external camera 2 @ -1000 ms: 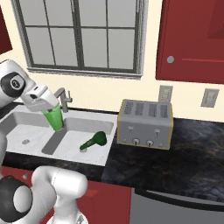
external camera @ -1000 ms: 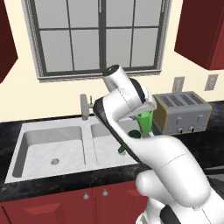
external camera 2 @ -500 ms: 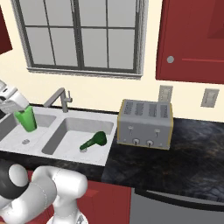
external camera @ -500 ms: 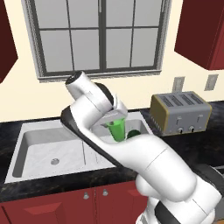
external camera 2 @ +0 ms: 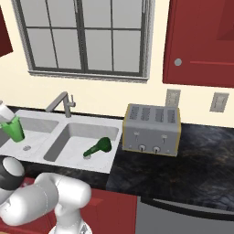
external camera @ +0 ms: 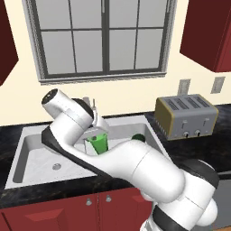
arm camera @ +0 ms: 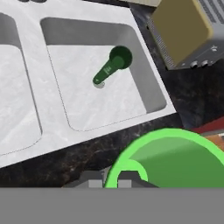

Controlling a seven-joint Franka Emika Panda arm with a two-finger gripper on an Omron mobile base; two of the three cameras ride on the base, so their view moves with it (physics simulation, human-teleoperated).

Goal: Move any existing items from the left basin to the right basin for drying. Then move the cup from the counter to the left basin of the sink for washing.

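One sink (external camera 2: pixel 32 119) with two basins, one toaster (external camera 2: pixel 152 129), one dark green scoop (external camera 2: pixel 98 148) and one cup (external camera 2: pixel 14 129) are counted. The scoop is seen lying in the right basin (arm camera: pixel 83 101). The cup is held pinched in the gripper (external camera: pixel 98 135) above the left basin (external camera: pixel 38 155).

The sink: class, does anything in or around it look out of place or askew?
The dark green scoop lies in the right basin, handle end near the drain. The light-green cup hangs over the left basin, gripped by the end effector. No spills or damage.
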